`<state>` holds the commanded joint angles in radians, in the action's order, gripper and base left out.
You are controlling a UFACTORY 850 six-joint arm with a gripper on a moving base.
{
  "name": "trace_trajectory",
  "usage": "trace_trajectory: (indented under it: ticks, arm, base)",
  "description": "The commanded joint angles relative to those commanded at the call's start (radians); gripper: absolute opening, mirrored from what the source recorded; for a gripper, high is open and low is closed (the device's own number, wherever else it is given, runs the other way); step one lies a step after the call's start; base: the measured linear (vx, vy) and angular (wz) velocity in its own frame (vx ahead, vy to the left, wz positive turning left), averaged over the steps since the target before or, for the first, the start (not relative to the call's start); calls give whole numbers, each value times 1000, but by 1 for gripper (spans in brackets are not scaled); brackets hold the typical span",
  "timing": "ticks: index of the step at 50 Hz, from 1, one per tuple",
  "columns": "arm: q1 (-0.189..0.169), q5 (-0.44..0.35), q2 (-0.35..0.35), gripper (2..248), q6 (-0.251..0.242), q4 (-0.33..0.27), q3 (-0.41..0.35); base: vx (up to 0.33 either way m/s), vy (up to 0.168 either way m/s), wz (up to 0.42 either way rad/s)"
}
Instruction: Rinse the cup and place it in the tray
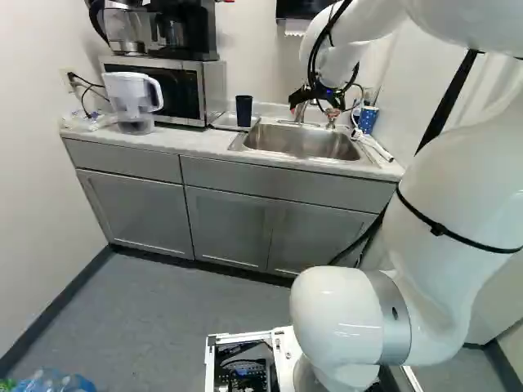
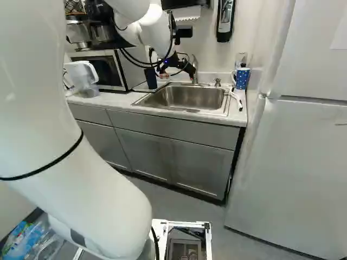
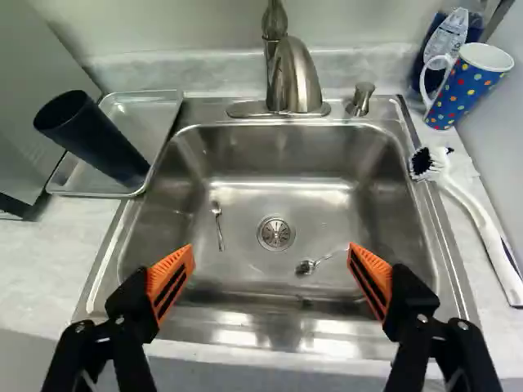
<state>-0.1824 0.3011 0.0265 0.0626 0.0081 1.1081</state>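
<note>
Cup (image 1: 243,113): dark, plain, tall, mouth up; stands in tray (image 3: 149,121), upper middle, left base view. Gripper (image 1: 315,106) wide.

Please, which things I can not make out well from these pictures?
- Inside of the dark cup: wrist view, too dark to tell if water remains.
- Bottle behind the dotted mug: wrist view, partly hidden by the mug, top cut off by the edge.
- Coffee maker: left base view, top cut off.
- Cabinet contents: both base views, closed doors hide them.
</note>
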Motion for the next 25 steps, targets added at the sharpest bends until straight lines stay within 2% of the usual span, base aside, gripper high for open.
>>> trace_trajectory:
  ticks: [25]
  arm:
    - [0,0,0,247,0,0,0]
  base:
    - [-127,-3,4]
